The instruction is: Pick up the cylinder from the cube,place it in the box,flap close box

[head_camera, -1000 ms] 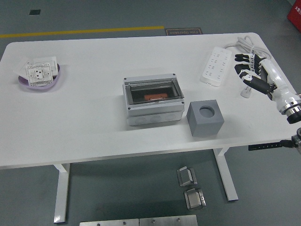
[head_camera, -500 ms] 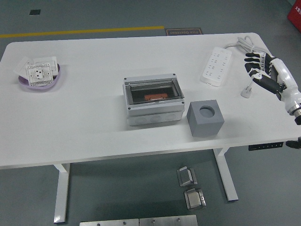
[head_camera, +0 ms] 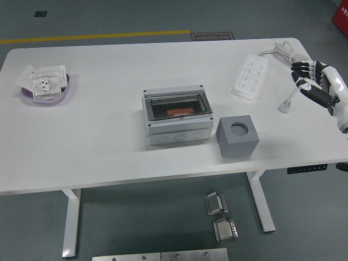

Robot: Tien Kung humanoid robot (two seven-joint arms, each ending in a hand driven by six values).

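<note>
A: Retreat, mostly. The right hand (head_camera: pixel 314 81) has slid toward the far right edge of the table (head_camera: pixel 98 147) over the last second; a moment ago it hung nearer the power strip (head_camera: pixel 250 75), now it sits right of the loose plug (head_camera: pixel 284 106), fingers spread and holding nothing.

B: And the task's things?

A: Unmoved. The cube (head_camera: pixel 237 136) stands just right of the box (head_camera: pixel 176 116), its round socket on top empty. Something orange-red, which I take for the cylinder (head_camera: pixel 176 112), lies inside the box under the clear lid (head_camera: pixel 179 104). The lid looks down over it.

B: So what does the withdrawal mean?

A: My judgement: the picking, placing and closing look done, and the hand pulling clear is the wind-down. I can't confirm the lid is fully latched from this height.

B: Count it out.

A: One box, one cube, one cylinder, one power strip with its cord and one plug. At the far left, one purple dish (head_camera: pixel 46 95) carrying what look like two or three white socket plates (head_camera: pixel 48 83); the stack is hard to separate. One robot hand in view; the left arm isn't visible.
</note>
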